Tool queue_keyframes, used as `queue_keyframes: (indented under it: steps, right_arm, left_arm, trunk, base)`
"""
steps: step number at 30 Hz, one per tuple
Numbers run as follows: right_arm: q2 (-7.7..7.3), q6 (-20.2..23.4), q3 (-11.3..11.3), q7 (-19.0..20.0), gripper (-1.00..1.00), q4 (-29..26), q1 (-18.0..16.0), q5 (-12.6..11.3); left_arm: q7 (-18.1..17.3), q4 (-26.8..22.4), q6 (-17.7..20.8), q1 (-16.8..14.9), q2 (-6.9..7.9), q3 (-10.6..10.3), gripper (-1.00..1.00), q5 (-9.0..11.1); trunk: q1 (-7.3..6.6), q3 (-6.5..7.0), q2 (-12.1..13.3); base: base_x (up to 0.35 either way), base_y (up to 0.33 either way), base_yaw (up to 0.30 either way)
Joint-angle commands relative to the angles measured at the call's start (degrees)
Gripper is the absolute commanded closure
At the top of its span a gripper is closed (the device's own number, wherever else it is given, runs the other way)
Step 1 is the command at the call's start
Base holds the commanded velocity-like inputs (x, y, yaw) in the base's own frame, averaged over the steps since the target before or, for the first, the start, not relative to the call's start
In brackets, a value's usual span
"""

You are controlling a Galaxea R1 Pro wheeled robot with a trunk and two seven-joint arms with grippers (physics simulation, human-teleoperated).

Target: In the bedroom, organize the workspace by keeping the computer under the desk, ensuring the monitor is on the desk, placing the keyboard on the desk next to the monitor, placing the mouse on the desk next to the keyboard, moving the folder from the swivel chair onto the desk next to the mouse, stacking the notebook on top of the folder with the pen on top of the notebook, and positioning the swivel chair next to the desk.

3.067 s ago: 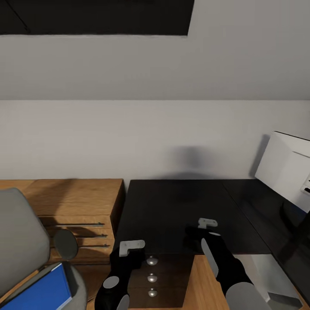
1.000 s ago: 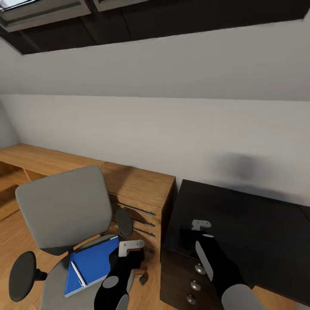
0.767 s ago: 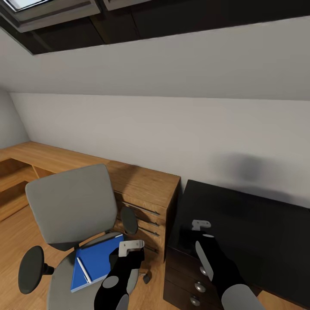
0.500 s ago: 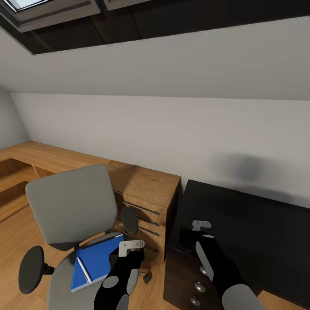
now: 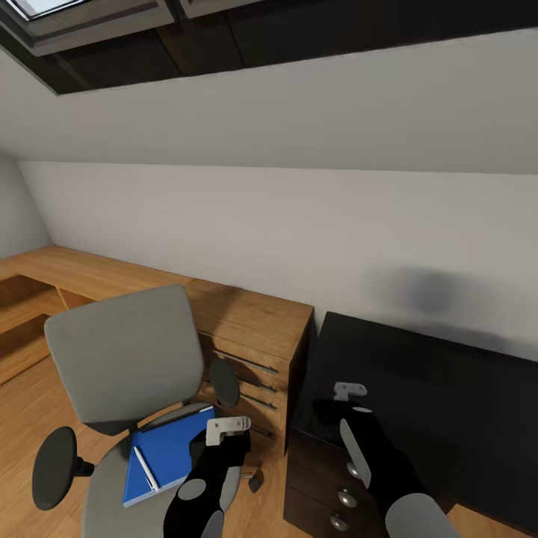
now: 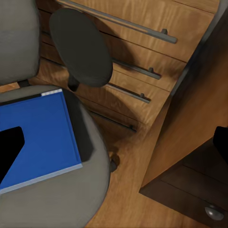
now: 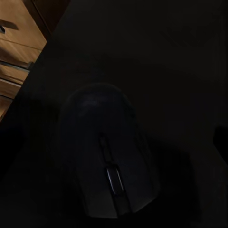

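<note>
Flat, the folder (image 5: 166, 456) angles long-axis across the swivel chair (image 5: 112, 366).

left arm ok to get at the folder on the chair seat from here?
Probably yes. The left gripper hangs beside the folder, which lies flat on the swivel chair seat with only the pen on top. The armrest stands off to one side.

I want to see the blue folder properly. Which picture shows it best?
The head view. There most of the folder shows, lying flat on the swivel chair seat, with the pen on top of it. The left wrist view comes closer to the folder, but a dark shape covers part of it. The right wrist view looks at the mouse on the desk.
</note>
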Motion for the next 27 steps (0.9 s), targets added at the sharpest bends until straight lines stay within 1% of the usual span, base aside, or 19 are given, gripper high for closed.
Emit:
queue_keyframes:
  steps: [1, 7, 11, 12, 15, 17, 18, 23, 27]
  right_arm:
    - [-0.07, 0.2, 0.2, -0.5, -1.00, -0.2, 0.0, -0.6]
    - [-0.18, 0.1, 0.1, -0.4, -1.00, -1.3, 0.4, -0.6]
    - [-0.19, 0.1, 0.1, -0.5, -1.00, -4.0, 1.8, -0.6]
    - [-0.19, 0.1, 0.1, -0.5, -1.00, -6.0, 2.9, -0.6]
    - [-0.20, 0.2, 0.1, -0.5, -1.00, -9.5, 5.0, -0.6]
    - [-0.23, 0.4, 0.1, -0.5, -1.00, -15.3, 7.9, -0.6]
    - [-0.25, 0.6, 0.1, -0.5, -1.00, -17.2, 8.8, -0.6]
    - [-0.29, 1.5, 0.1, -0.4, -1.00, -21.3, 11.2, -0.7]
    - [-0.34, 1.8, 0.1, -0.4, -1.00, -23.2, 12.2, -0.8]
  left_arm:
    - [0.5, -0.1, 0.1, -0.1, 0.02, -0.1, -1.00, 0.6]
    - [0.5, -0.1, 0.2, -0.1, 0.02, -0.1, -1.00, 0.6]
    - [0.5, -0.1, 0.3, -0.1, 0.02, -0.2, -1.00, 0.6]
    - [0.5, 0.0, 0.3, -0.1, 0.02, -0.2, -1.00, 0.6]
    - [0.5, 0.0, 0.3, -0.1, 0.02, -0.2, -1.00, 0.6]
    - [0.5, 0.1, 0.3, -0.1, 0.02, -0.2, -1.00, 0.6]
    - [0.5, 0.1, 0.3, -0.1, 0.02, -0.2, -1.00, 0.6]
    - [0.5, 0.1, 0.3, -0.1, 0.02, -0.2, -1.00, 0.6]
    - [0.5, 0.1, 0.3, -0.1, 0.02, -0.2, -1.00, 0.6]
  trunk:
    - [0.00, -0.06, 0.0]
    - [0.00, -0.06, 0.0]
    - [0.00, -0.06, 0.0]
    - [0.00, -0.06, 0.0]
    - [0.00, -0.06, 0.0]
    - [0.00, -0.06, 0.0]
    - [0.00, -0.06, 0.0]
    - [0.00, -0.06, 0.0]
    - [0.00, -0.06, 0.0]
  base:
    - [0.000, 0.000, 0.000]
    - [0.000, 0.000, 0.000]
    - [0.000, 0.000, 0.000]
    - [0.000, 0.000, 0.000]
    - [0.000, 0.000, 0.000]
    - [0.000, 0.000, 0.000]
    - [0.000, 0.000, 0.000]
    - [0.000, 0.000, 0.000]
    - [0.000, 0.000, 0.000]
